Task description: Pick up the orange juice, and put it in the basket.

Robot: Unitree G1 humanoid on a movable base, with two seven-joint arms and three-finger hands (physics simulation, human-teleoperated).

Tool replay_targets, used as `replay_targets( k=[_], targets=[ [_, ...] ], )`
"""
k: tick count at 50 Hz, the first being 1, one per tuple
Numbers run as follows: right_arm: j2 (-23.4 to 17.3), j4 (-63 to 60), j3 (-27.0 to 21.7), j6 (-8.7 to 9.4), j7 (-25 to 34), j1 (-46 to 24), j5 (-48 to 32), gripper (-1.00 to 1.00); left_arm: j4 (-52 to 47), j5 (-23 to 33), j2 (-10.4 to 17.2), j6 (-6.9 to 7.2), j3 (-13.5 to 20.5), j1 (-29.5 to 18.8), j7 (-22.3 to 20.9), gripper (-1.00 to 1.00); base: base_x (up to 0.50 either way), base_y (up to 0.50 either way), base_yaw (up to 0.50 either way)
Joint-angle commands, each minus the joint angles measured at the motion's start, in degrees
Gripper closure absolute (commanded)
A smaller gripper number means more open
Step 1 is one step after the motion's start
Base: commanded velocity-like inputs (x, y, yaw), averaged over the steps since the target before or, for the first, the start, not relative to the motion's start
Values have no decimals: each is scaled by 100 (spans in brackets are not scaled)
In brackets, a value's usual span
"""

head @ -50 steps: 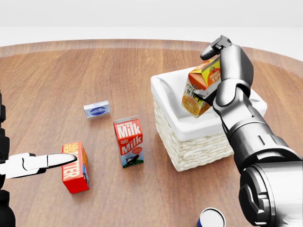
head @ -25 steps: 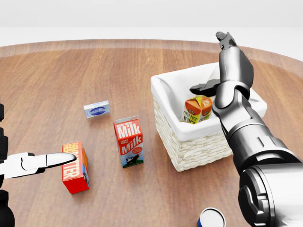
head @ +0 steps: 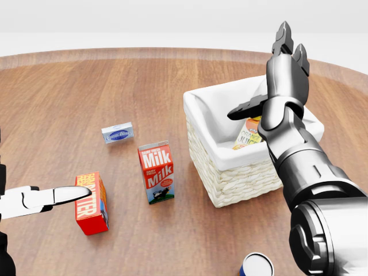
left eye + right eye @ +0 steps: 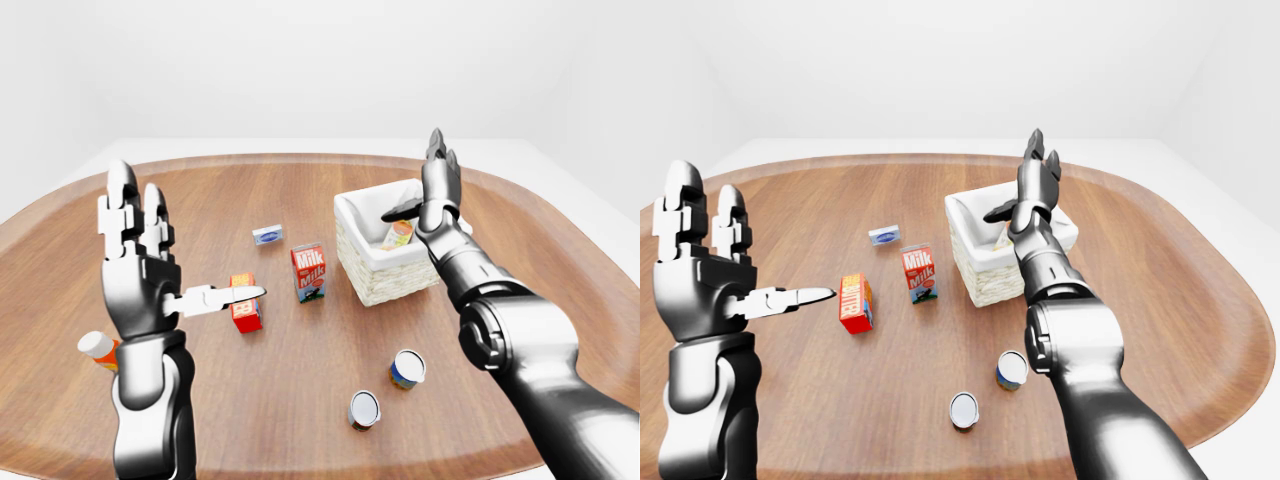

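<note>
below fingers (image 3: 286,49) (splayed): orange juice (image 3: 248,133)

Orange juice (image 3: 250,133) in basket (image 3: 230,167), right of milk carton (image 3: 156,172)

You've got a bench (image 3: 86,92) of smooth wood w/ visible grain, satin sheen. Basket (image 3: 241,181) is rough woven wicker w/ matt white cloth lining. Milk carton (image 3: 156,172) & orange juice (image 3: 249,133) look like printed paper. Both hands' fingers (image 4: 128,205): glossy grey metal.

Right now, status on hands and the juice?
Both hands open: right hand, left hand. Orange juice carton inside basket. Nothing obstructing.
</note>
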Motion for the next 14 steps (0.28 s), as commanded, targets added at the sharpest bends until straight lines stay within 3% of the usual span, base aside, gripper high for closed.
replay_targets(
  k=[1,14],
  targets=[
    [-9,-3,1,6,0,-23,-15,-100,-40,3,-8,0,0,3,2,-100,0,0,0],
    [-19,-6,11,22,12,-74,-19,-100,-40,5,-8,0,-1,3,0,-100,0,0,0]
  ],
)
